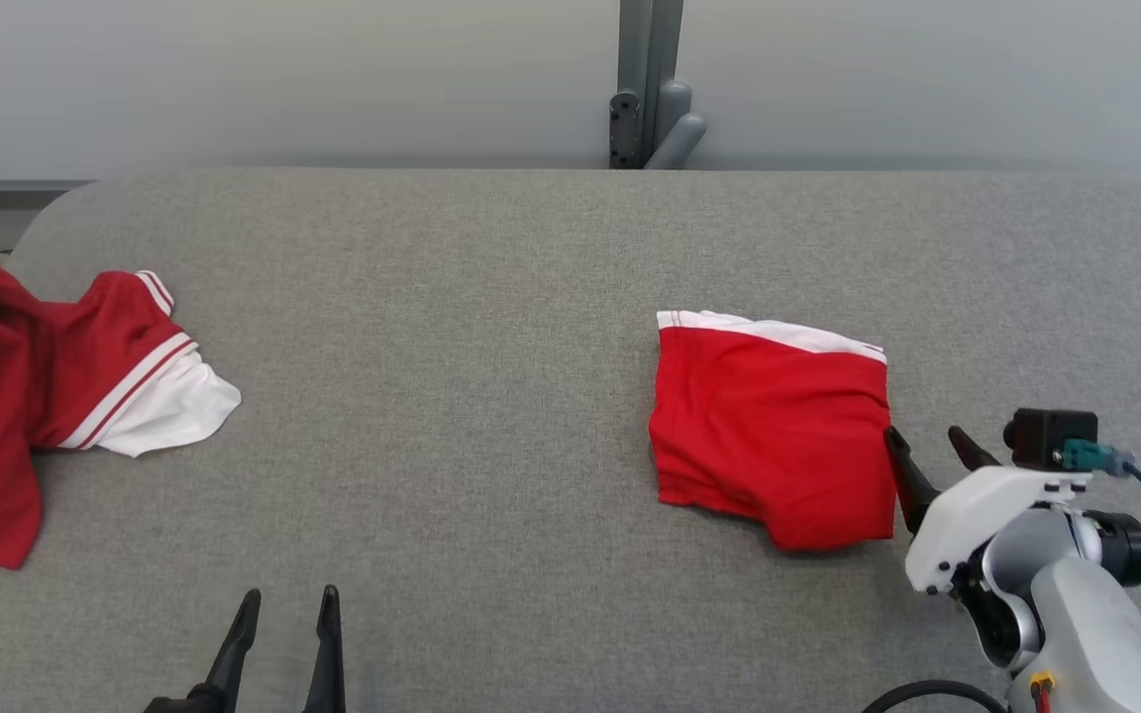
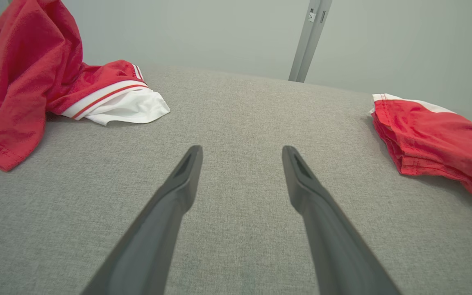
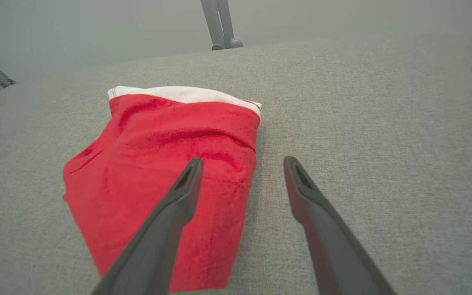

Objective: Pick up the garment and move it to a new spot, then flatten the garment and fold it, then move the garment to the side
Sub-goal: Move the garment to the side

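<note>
Dark, tapered fingers of the right gripper (image 1: 924,438) stand apart and empty. One finger sits at the right-hand edge of the folded red knit garment with a white band (image 1: 769,426); whether it touches is unclear. The other finger is over bare cloth. The bundle lies on the right half of the grey woven fabric-covered table (image 1: 481,327), a squarish soft stack with layered hems, lightly rumpled on top. The fold looks done, so moving it aside seems the step in hand. That calls for slipping a finger under the edge and pinching all layers together, or the stack may slump open. The left gripper (image 1: 291,594) hangs open near the table's front, holding nothing. At the far left a crumpled red jersey with white striped cuff (image 1: 36,386) sprawls.
</note>
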